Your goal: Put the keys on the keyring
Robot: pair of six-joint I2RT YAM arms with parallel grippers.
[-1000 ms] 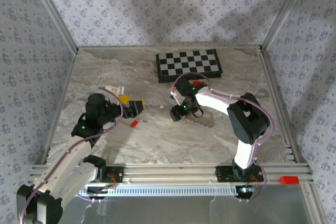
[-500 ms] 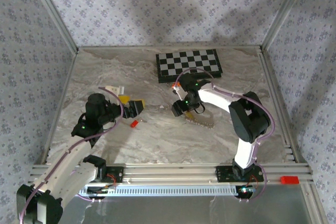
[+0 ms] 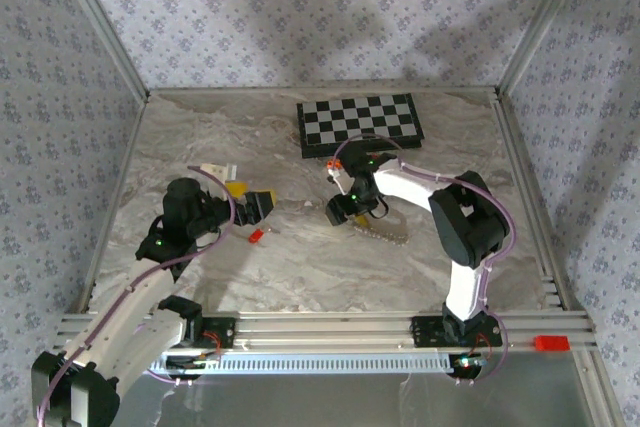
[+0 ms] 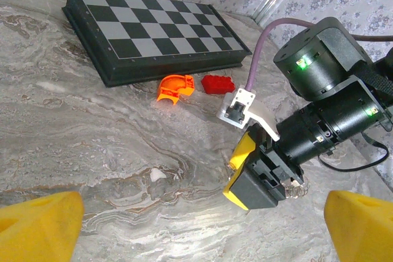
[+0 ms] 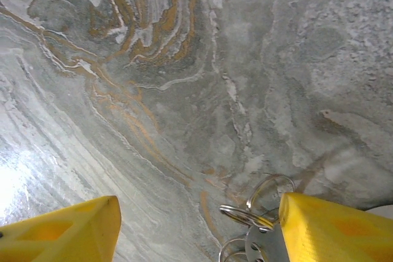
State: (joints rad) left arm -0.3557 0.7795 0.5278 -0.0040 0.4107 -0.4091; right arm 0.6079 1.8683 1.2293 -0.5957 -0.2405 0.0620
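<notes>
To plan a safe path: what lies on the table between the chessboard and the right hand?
In the left wrist view, an orange curved piece and a red block lie close to the chessboard, on the side facing the right hand.

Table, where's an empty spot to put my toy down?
Bare table left of the chessboard, and the wide strip along the near rail. Crowded: the middle, around the right gripper, keyring and key.

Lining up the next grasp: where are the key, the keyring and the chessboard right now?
key (image 3: 255,235): top external view, by the right gripper's fingertips.
keyring (image 3: 383,231): top external view, midway along the silvery chain.
chessboard (image 3: 360,124): top external view, centre of the board.
</notes>
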